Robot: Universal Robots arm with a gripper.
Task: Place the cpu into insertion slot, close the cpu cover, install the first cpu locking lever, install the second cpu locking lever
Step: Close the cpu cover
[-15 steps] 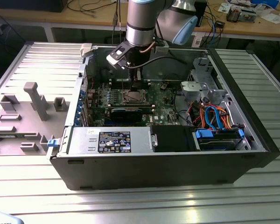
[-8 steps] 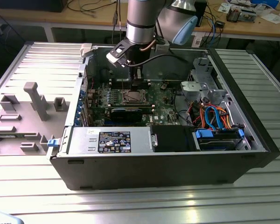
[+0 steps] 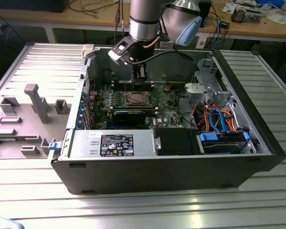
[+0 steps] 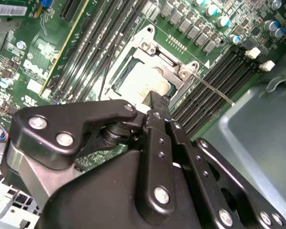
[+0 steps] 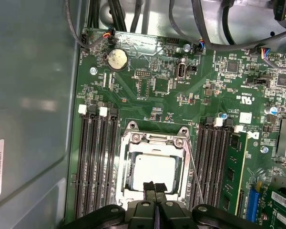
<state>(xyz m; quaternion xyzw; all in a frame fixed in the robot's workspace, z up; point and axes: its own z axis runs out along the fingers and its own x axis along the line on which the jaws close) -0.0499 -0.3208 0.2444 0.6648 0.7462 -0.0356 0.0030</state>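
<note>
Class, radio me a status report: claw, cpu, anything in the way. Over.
Claw shut, tips at the cpu cover edge. Cpu lies in insertion slot, cover looks down over it. Thin lever angles away beside the socket.

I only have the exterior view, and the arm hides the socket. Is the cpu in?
Observer: Yes. In the first wrist view the cpu sits in the insertion slot, its pale top showing through the cpu cover window.
Operator: Where's the gripper?
Observer: The gripper is shut, fingertips at the cover's edge.
Operator: Any lever visible?
Observer: In the second wrist view, a thin lever juts out over the memory slots.
</note>
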